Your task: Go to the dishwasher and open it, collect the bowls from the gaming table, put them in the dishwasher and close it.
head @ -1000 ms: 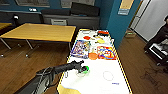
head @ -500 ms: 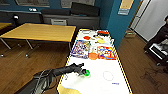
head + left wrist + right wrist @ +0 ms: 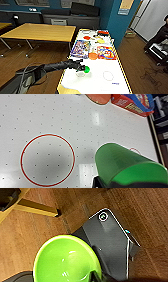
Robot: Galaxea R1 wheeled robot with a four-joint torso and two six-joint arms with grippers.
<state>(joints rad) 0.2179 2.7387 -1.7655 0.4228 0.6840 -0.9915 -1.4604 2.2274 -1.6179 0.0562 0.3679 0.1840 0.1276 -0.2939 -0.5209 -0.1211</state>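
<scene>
collect bowls | left gripper [image 3: 82,68] clasps green bowl [image 3: 86,69] low-centre on desk [image 3: 100,82] | lift straight, stay level | right bowl [image 3: 66,260]: fingers unclear

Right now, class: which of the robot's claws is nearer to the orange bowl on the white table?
Left. The left claw reaches over the gaming table, holding a green bowl just short of the orange bowl. The right claw's camera looks down on wooden floor, with a lime bowl close up.
</scene>
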